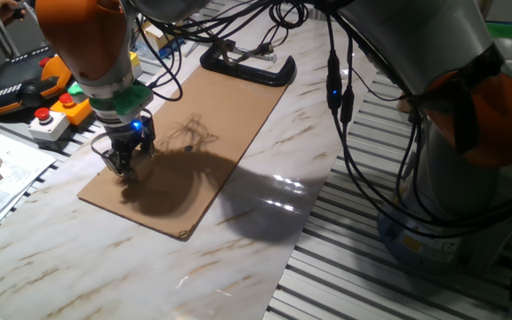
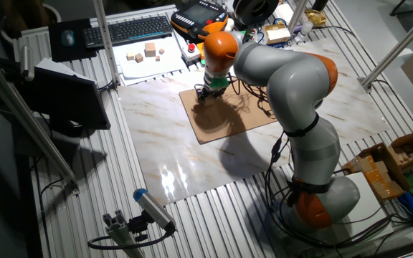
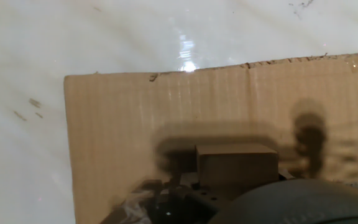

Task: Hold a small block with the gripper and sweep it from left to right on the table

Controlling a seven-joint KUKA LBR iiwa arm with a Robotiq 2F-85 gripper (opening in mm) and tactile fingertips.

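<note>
While the tool (image 1: 123, 164) pinches the small block (image 3: 236, 167) by its flat sides, that stiff, light wood should slide easily.

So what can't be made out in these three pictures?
- Small light-tan wooden block: in both fixed views the black two-finger gripper hides it; in the hand view its lower part is covered by dark gripper parts.
- Finger contact: blurred, shadowed in the hand view.
- Flat brown cardboard sheet: cut off by that view's edges.
</note>
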